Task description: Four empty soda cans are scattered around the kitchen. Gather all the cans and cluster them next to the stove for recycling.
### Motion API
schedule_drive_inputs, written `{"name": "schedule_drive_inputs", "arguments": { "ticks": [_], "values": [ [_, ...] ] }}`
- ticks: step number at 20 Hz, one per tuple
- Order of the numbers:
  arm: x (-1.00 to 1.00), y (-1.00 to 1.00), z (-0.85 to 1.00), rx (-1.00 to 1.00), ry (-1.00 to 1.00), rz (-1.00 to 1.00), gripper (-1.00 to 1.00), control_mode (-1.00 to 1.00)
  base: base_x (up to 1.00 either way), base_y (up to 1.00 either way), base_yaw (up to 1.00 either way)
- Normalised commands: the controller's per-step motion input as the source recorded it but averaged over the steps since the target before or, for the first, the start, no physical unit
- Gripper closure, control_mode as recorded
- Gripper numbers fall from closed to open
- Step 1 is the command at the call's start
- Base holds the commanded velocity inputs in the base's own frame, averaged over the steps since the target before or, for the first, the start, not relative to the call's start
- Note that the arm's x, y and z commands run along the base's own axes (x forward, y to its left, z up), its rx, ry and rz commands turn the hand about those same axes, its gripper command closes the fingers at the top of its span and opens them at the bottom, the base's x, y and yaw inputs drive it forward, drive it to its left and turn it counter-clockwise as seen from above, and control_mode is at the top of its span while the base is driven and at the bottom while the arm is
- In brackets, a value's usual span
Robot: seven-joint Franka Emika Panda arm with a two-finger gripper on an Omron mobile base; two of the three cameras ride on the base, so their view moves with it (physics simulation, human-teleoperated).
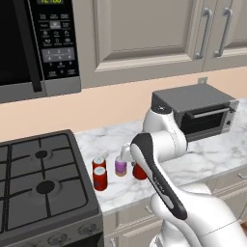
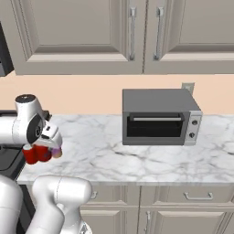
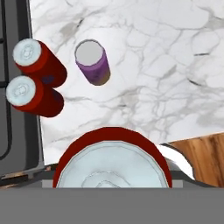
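The gripper (image 3: 113,186) holds a red cylindrical soda can (image 3: 112,159) upright over the white marble counter (image 1: 212,157) – whether clamped, one cannot tell. Just left stand a purple can (image 1: 120,166) and two red cans (image 1: 100,174), near the dark gas stove (image 1: 38,185).

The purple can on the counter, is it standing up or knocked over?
Upright. The purple can stands on its base on the marble counter, silver top facing up, beside two upright red cans by the stove.
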Motion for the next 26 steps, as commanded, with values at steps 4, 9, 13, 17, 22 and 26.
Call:
{"name": "schedule_drive_inputs", "arguments": {
  "ticks": [4, 9, 13, 17, 22, 26],
  "values": [
    [0.18, 0.00, -0.34, 0.00, 0.00, 0.00, 1.00, -1.00, 0.00, 0.00, 0.00],
    [0.40, 0.01, -0.23, 0.00, 0.00, 0.05, 1.00, -1.00, 0.00, 0.00, 0.00],
    [0.28, 0.14, -0.03, 0.00, 0.00, 0.04, 1.00, -1.00, 0.00, 0.00, 0.00],
    [0.04, 0.18, -0.01, 0.00, 0.00, 0.01, 1.00, -1.00, 0.00, 0.00, 0.00],
    [0.00, 0.31, -0.24, 0.00, 0.01, 0.00, 1.00, -1.00, 0.00, 0.00, 0.00],
    [0.08, 0.22, -0.21, 0.00, 0.00, 0.00, 1.00, -1.00, 0.00, 0.00, 0.00]
  ]
}}
